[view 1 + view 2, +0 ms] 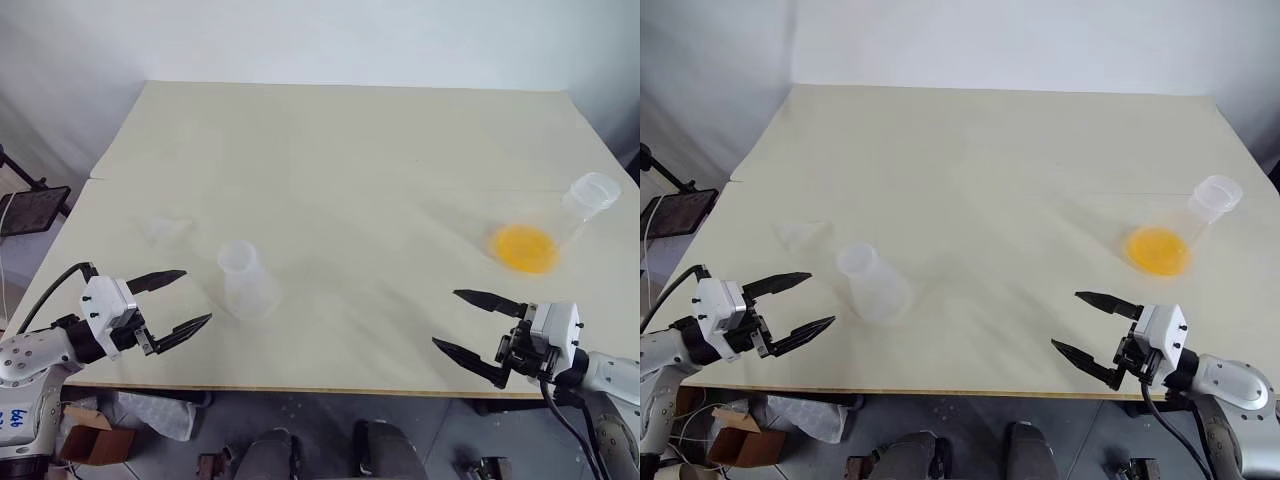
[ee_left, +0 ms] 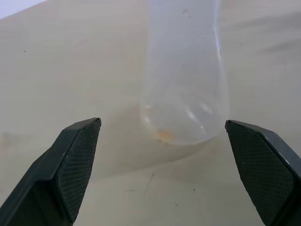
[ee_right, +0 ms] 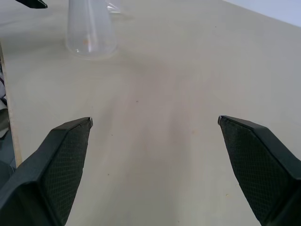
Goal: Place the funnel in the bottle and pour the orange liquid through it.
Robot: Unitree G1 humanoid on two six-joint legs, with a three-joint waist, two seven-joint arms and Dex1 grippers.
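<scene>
Milky plastic is what the bottle is made of, and it's stood upright near the front left of the pale table. The funnel is seen lying just beyond it to the left, barely visible. Over at the right edge, the orange liquid is pooled in a clearer flask. The left gripper is held near the bottle, fingers spread apart, nothing gripped. The right gripper is spread wide too, near the front edge.
</scene>
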